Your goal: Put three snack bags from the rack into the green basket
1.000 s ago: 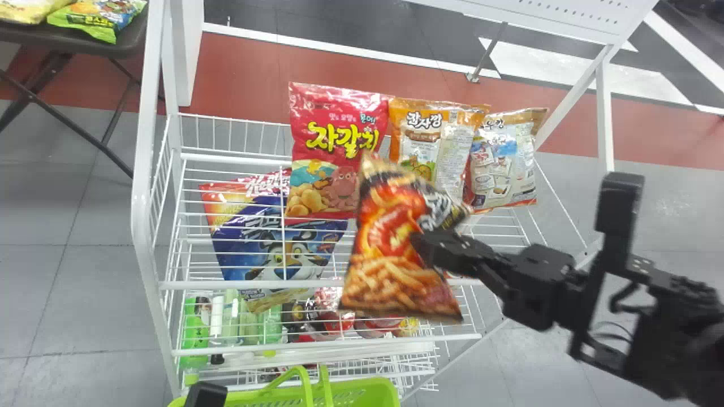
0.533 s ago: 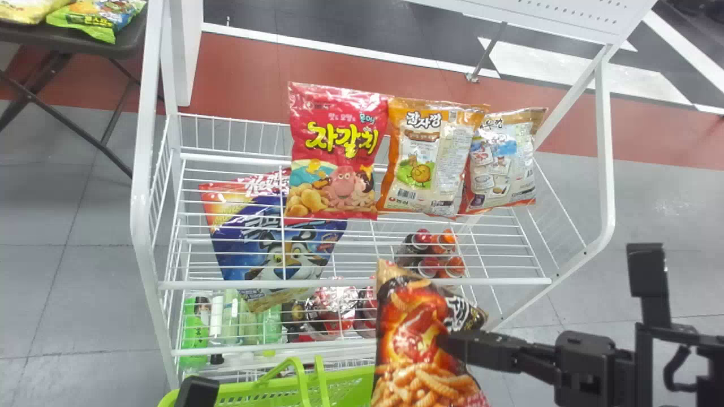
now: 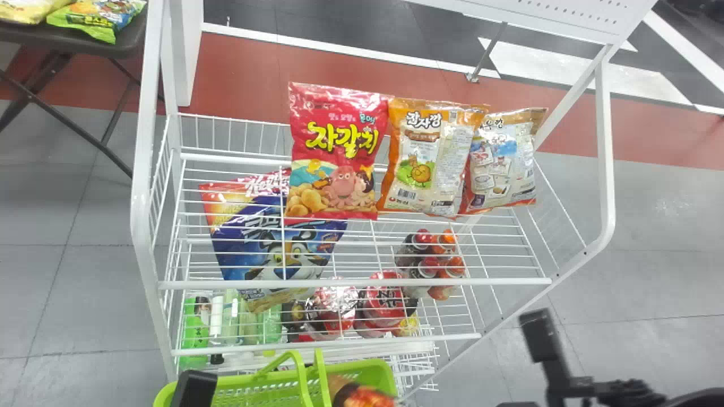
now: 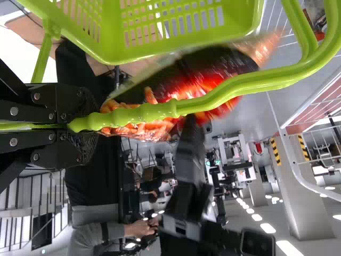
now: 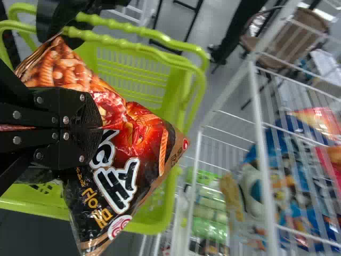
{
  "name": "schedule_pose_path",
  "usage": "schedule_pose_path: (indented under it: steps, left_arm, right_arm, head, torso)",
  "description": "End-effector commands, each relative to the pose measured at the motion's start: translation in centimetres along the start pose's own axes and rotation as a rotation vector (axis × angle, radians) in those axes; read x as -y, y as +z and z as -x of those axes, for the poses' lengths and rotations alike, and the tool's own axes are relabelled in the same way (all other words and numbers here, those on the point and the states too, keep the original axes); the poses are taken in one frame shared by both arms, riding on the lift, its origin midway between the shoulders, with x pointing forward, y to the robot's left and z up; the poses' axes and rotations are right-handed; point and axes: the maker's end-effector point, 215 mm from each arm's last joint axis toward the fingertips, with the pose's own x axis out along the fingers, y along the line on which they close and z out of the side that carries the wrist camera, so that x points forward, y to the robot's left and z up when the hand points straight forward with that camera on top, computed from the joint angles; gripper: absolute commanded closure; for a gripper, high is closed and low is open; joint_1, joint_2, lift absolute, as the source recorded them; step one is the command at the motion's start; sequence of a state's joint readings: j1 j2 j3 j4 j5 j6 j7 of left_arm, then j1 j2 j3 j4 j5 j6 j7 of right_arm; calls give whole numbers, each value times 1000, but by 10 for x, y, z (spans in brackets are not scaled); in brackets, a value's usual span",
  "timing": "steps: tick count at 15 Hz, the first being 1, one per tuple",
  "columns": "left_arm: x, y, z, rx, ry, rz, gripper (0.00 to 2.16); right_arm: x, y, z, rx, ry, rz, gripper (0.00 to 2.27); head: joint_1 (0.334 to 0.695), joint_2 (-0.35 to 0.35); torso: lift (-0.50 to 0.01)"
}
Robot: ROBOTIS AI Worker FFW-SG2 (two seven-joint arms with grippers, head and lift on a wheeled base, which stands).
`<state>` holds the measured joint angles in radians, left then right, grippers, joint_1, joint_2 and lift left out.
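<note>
Two snack bags (image 3: 97,18) lie on a dark folding table (image 3: 127,48) at far left. Next, the left gripper (image 3: 195,388) is clenched on a handle (image 4: 229,88) of the green basket (image 3: 254,394). The white rack (image 3: 362,283) holds a blue cereal bag (image 3: 271,249), then a red snack bag (image 3: 334,147). A black-and-red snack bag (image 3: 365,397) is over the basket's mouth. Farther right, an orange bag (image 3: 427,158) and a tan bag (image 3: 500,164) sit on the rack; the right gripper (image 3: 546,342) tightly pinches the black-and-red bag.
</note>
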<state>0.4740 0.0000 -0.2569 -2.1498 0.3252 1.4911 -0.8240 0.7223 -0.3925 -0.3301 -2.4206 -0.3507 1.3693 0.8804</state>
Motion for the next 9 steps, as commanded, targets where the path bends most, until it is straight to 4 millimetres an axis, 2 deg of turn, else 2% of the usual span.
schedule_pose_path:
  steps: [1,4,9]
  left_arm:
    - [3,-1,-1,-6,-4,1,1413]
    - [6,-2,-2,-12,-3,-2,1413]
    - [8,-6,-3,-19,-2,-1,1413]
  right_arm:
    - [-12,-13,-32,-28,51,30,2240]
    - [-12,-16,-78,-41,65,108,2240]
    - [23,5,-155,6,35,265,2240]
  head:
    - [695,-350]
    - [695,-350]
    - [695,-350]
  torso:
    - [0]
    - [0]
    - [0]
